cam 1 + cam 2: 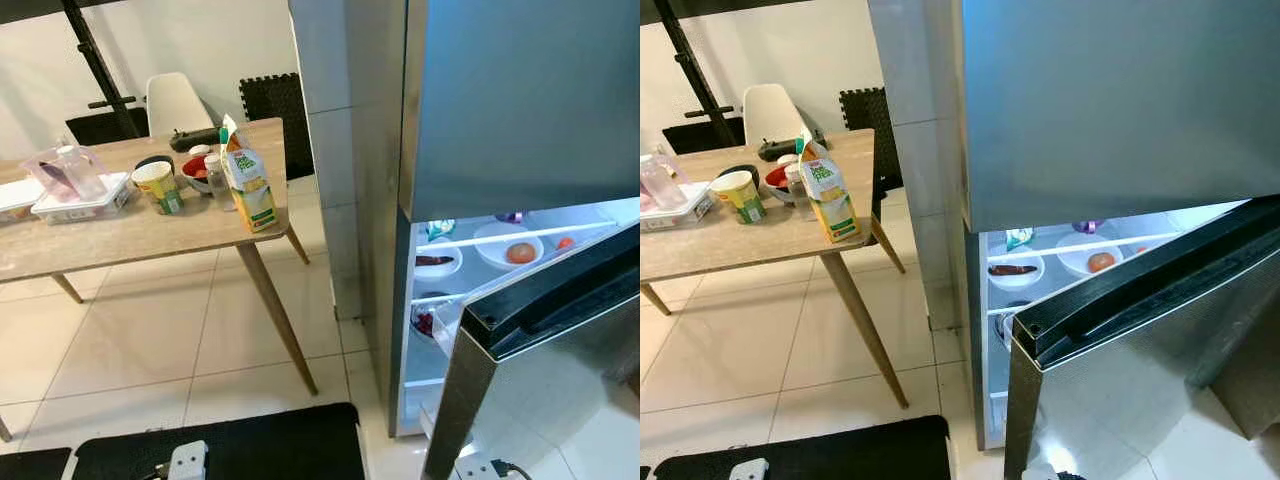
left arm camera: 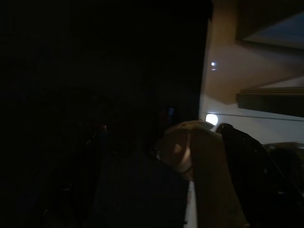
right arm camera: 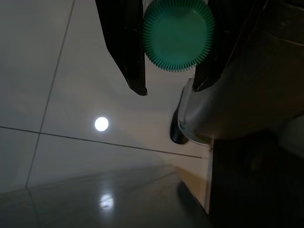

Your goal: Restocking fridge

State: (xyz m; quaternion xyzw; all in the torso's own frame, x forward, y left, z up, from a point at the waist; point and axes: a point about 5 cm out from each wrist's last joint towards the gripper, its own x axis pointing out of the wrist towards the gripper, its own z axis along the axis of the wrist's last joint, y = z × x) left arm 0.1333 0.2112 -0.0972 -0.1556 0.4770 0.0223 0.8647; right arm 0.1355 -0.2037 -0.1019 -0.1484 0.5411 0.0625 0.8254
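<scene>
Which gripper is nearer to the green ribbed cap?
Right. The right gripper clamps the green ribbed cap between its fingers. The left gripper hangs in shade by a pale object, away from that cap.

Head eyes downward on fridge (image 1: 480, 150), wrist cameras floorward

The fridge (image 1: 500, 110) is grey steel with a black-edged door (image 1: 560, 300). The counter (image 1: 120, 235) is pale wood grain. The carton (image 1: 248, 185) is yellow, green and white. The floor (image 1: 150, 340) is cream tile. In the right wrist view, the ribbed cap (image 3: 176, 34) is green between black fingers (image 3: 124, 42).
</scene>
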